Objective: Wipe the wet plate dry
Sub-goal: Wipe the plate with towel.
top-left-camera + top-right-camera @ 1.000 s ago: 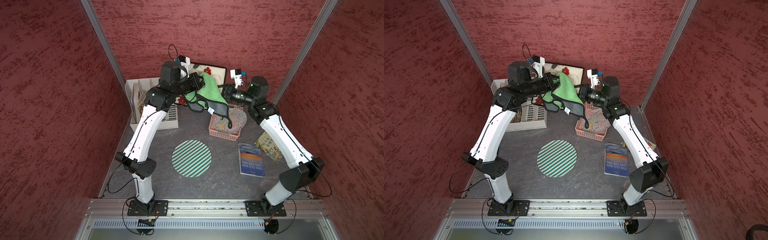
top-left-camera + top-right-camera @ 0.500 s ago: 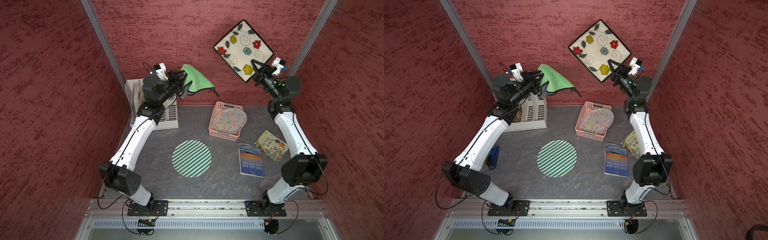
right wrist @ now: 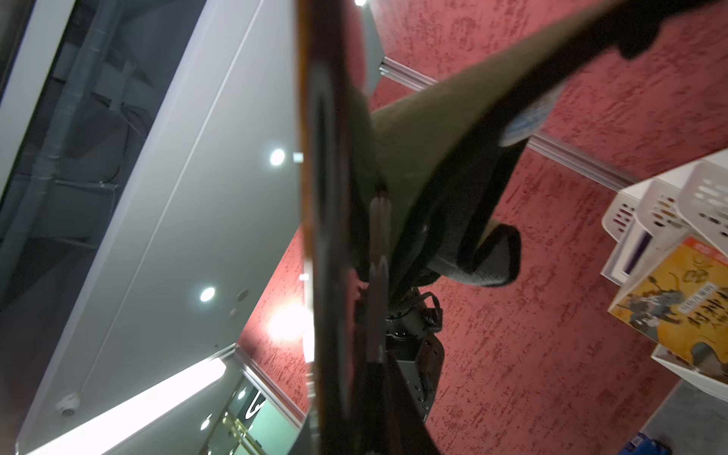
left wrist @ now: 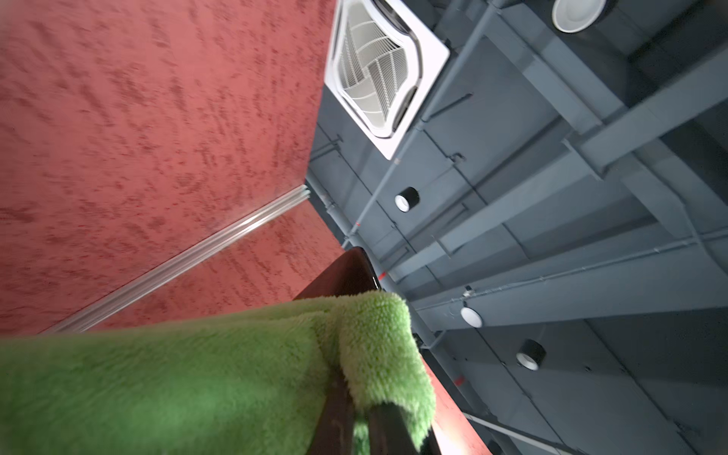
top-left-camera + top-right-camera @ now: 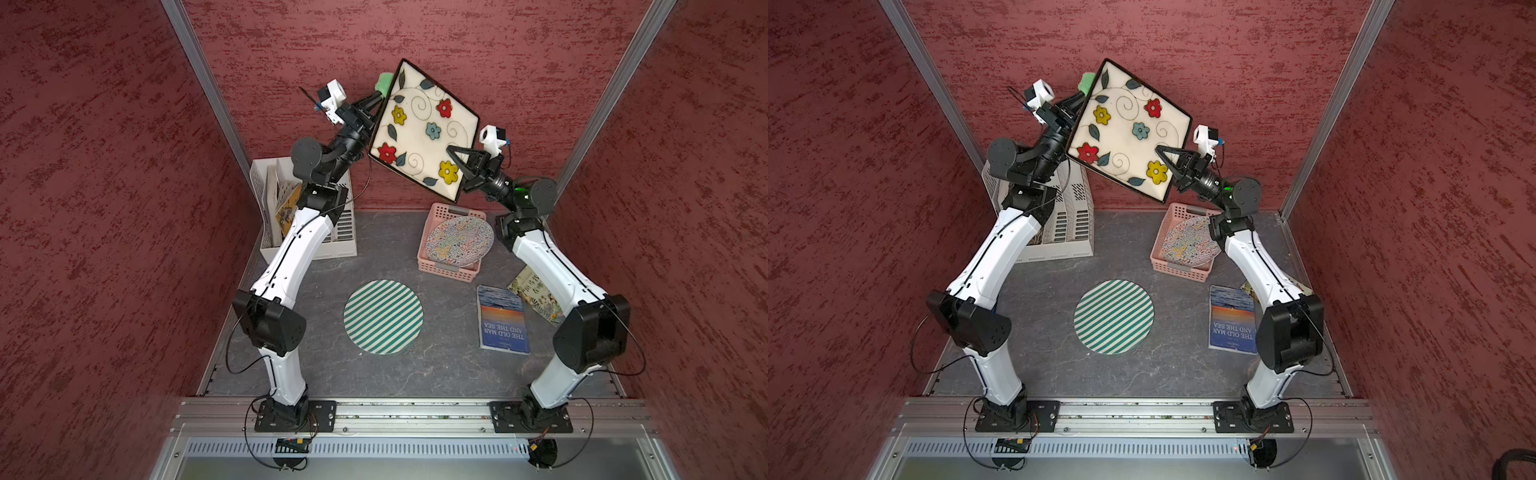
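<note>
Jutting up from the clamped right gripper (image 5: 455,157), the plate (image 5: 415,124) stands tilted.

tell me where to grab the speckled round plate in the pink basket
Probably its rim on the right arm's side. The speckled plate lies across the pink basket, and that edge pokes out past the basket wall, so jaws can close over and under it from that side.
</note>
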`<state>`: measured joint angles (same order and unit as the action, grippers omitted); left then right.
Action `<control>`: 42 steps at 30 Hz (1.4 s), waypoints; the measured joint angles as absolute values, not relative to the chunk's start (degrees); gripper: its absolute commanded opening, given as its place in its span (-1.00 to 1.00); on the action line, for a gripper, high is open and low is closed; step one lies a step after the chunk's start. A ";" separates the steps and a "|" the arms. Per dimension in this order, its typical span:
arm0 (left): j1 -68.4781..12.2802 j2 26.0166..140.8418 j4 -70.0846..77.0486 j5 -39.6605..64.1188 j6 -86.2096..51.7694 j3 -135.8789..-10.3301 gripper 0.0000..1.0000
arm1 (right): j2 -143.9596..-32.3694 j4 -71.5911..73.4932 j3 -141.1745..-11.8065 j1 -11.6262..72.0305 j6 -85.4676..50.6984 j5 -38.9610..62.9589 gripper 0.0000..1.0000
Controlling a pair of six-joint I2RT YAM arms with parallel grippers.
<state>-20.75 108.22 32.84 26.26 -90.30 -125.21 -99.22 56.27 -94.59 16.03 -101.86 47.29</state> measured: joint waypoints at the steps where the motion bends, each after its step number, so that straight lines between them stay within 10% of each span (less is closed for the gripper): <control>1: -21.30 109.73 33.39 25.87 -90.70 -128.29 -1.00 | -100.01 57.32 -96.20 16.69 -102.39 47.27 -1.00; 8: -27.55 119.52 36.47 22.22 -94.50 -147.92 -1.00 | -107.09 58.67 -114.32 19.03 -100.88 45.39 -1.00; 15: -34.09 120.86 36.77 25.08 -95.90 -141.49 -1.00 | -114.50 44.56 -136.92 11.49 -95.48 43.48 -1.00; 31: -24.12 120.18 29.58 26.46 -95.35 -138.58 -1.00 | -99.98 48.77 -95.48 13.08 -99.90 35.88 -1.00; 42: -31.83 120.07 38.20 20.69 -95.72 -139.39 -1.00 | -101.95 49.15 -109.49 13.34 -93.56 40.82 -1.00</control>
